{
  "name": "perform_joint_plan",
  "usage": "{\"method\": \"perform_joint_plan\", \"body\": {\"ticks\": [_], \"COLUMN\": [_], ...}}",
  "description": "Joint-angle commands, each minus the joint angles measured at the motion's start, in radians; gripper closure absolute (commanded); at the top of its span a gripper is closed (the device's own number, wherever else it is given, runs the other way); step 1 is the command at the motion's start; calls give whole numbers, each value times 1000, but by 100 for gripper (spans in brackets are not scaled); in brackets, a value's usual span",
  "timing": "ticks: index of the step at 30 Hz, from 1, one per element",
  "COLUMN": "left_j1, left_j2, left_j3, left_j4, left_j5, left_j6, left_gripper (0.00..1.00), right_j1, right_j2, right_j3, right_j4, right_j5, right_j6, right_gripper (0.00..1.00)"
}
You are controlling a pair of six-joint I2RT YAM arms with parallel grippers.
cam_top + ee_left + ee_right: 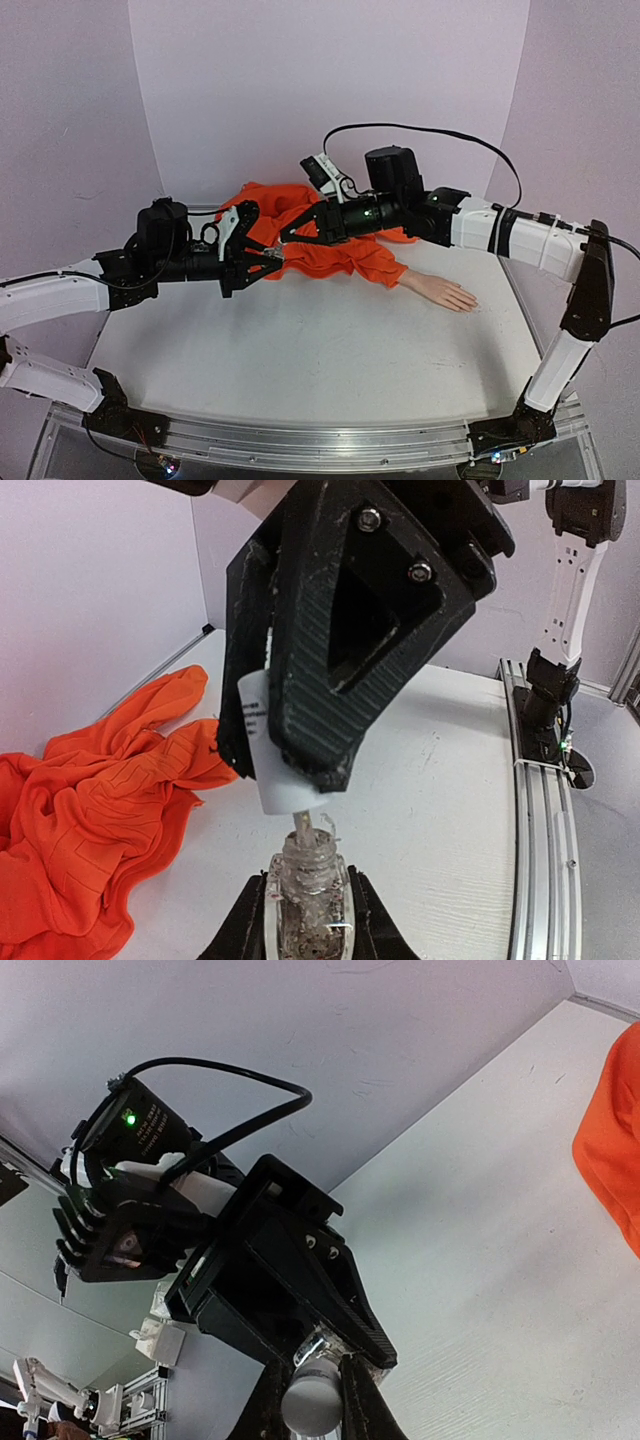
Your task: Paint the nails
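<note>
**Both grippers meet over a bottle left of middle, well apart from the mannequin hand.**

Nearest lies the bare white table (pixel 300 370). Above it, the left gripper (pixel 305 912) is clamped on a small clear bottle (pixel 305 875), and the right gripper (pixel 312 1405) pinches the white cap (pixel 310 1408) just above the bottle's neck, a thin stem showing between them. Right of middle, the mannequin hand (pixel 442 291) lies flat on the table, its long axis running left to right. Its fingers point right and slightly toward the near edge. The nails (pixel 468 300) at the fingertips are too small to make out. Behind it, the crumpled orange sleeve (pixel 340 255) spreads leftward under the right arm's forearm, with the pale wall (pixel 330 90) beyond.
</note>
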Motion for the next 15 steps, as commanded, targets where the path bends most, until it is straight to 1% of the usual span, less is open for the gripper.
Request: {"method": "perform_joint_plan", "body": {"ticks": [1,15], "left_j1": [-4,-4], "left_j2": [10,31], "left_j3": [-1,-2], "left_j4": [37,34], "left_j5": [-7,-12], "left_j6": [5,19], "left_gripper": [100,100], "right_j1": [5,4], "right_j2": [-70,-94], "right_j3": [-4,-11], "right_j4": [48,76], "right_j5": [-10,-25], "right_j6": [-13,9], "right_gripper": [100,100]}}
